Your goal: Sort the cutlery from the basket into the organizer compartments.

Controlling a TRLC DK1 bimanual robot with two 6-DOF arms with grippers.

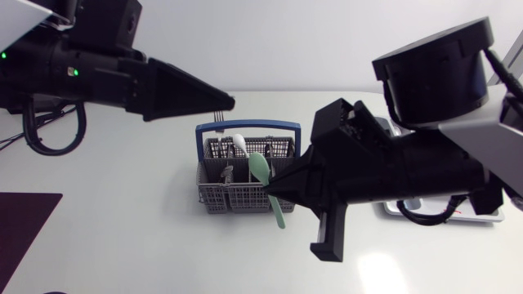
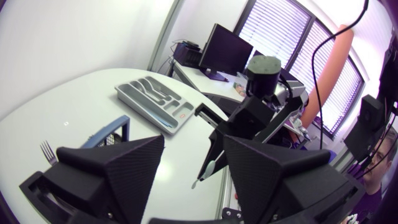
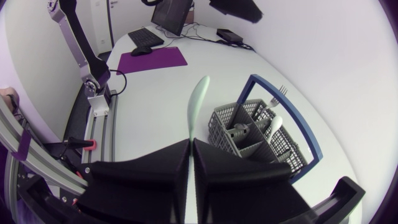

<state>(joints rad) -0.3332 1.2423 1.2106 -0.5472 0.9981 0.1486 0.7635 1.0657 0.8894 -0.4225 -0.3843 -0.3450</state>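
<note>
Pale-green spoon (image 3: 197, 102) is pinched upright between the closed fingers of the right gripper (image 3: 190, 143), its arm stretched level over the basket (image 1: 225, 198). Past the basket the left gripper (image 2: 194, 142) hovers, fingers apart, holding nothing. The organizer (image 2: 127, 93) lies beyond the basket.

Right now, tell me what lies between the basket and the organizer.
Bare table, seen in the left wrist view between the blue-handled basket and the organizer. In the head view the right gripper, shut on a green utensil, covers that stretch.
</note>
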